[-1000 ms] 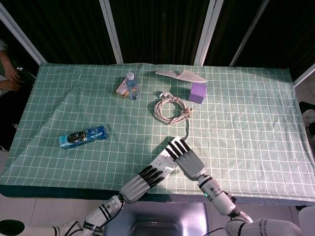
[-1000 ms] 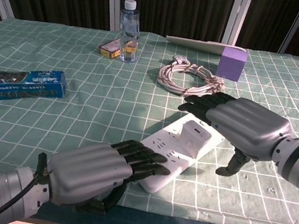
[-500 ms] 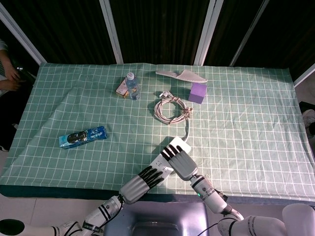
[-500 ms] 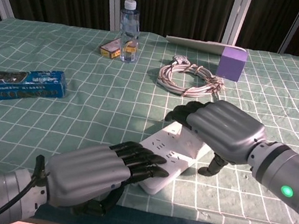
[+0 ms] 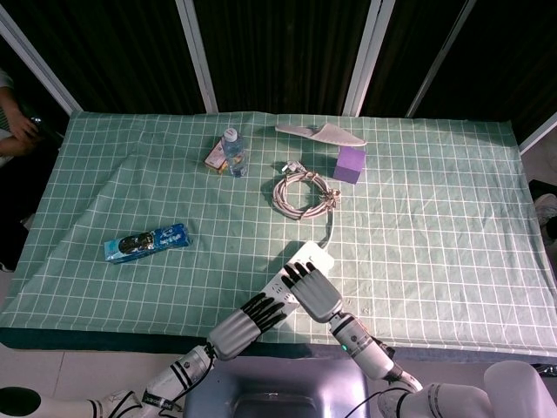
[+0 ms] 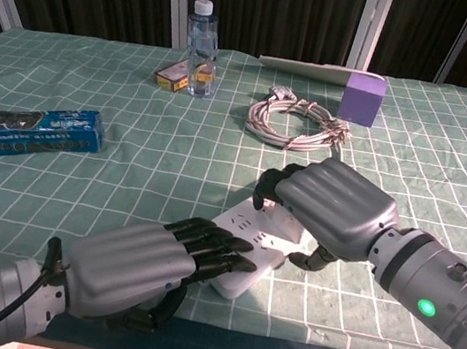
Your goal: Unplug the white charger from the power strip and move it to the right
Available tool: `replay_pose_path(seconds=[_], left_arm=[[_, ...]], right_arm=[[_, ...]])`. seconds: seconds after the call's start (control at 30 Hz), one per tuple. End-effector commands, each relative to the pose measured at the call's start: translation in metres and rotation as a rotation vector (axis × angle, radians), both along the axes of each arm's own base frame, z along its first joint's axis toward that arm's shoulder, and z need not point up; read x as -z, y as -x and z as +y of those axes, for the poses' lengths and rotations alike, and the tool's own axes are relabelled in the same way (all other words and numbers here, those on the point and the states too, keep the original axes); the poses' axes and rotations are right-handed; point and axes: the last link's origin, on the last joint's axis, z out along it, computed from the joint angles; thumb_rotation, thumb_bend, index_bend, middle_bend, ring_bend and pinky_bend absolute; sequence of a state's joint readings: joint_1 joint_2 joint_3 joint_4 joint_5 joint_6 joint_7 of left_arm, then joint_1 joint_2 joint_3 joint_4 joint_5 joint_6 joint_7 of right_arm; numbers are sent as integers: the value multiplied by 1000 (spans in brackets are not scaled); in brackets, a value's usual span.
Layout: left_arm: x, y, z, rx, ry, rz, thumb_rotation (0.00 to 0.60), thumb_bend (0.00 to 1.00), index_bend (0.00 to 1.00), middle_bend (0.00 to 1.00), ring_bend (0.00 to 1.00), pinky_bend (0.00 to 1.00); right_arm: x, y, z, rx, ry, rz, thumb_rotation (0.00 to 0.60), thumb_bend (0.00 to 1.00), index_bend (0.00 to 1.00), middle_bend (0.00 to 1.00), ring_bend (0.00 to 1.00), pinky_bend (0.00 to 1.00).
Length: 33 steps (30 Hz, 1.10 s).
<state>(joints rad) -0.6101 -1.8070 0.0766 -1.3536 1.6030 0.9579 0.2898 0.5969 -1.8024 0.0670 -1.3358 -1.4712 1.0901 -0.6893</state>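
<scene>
The white power strip (image 5: pixel 305 255) (image 6: pixel 238 225) lies near the table's front edge, its cord running back to a coiled cable (image 5: pixel 305 193) (image 6: pixel 297 122). My right hand (image 5: pixel 312 290) (image 6: pixel 332 209) sits on top of the strip's middle, fingers curled down over its far side and thumb tucked in at the near side. The white charger shows between that hand's fingers and thumb, where the hand grips it. My left hand (image 5: pixel 250 317) (image 6: pixel 140 261) lies flat, its dark fingertips (image 6: pixel 219 248) pressing on the strip's near end.
At the back stand a water bottle (image 5: pixel 232 152) (image 6: pixel 202 47) beside a small box (image 5: pixel 216 157), a purple cube (image 5: pixel 351 164) (image 6: pixel 362 97) and a white slipper (image 5: pixel 320 132). A blue pack (image 5: pixel 146 242) (image 6: pixel 25 131) lies at the left. Green checked cloth stretches bare to the right.
My right hand came down from above the strip to the charger and curled its fingers around it. The left hand stayed pressed on the strip's near end.
</scene>
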Motion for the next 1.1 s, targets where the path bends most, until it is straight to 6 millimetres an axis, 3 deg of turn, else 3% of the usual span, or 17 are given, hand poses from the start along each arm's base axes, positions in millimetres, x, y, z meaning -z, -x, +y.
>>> replay_pose_path(seconds=[0.03, 0.27, 0.7, 1.1], left_arm=[[0, 1, 1, -2, 1, 1, 600, 893, 0, 19, 0, 19], [-1, 3, 0, -2, 5, 3, 600, 893, 0, 18, 0, 20], [-1, 5, 0, -4, 6, 8, 600, 890, 0, 18, 0, 20], [2, 6, -1, -1, 10, 16, 600, 889, 0, 19, 0, 20]], right_arm=[[-1, 1, 0, 4, 1, 4, 600, 385, 443, 320, 302, 492], [-4, 1, -1, 7, 10, 8, 600, 387, 444, 320, 307, 495], [0, -3, 0, 1, 17, 2, 600, 398, 563, 399, 399, 551], [0, -5, 2, -9, 30, -20, 600, 402, 765, 552, 561, 634]])
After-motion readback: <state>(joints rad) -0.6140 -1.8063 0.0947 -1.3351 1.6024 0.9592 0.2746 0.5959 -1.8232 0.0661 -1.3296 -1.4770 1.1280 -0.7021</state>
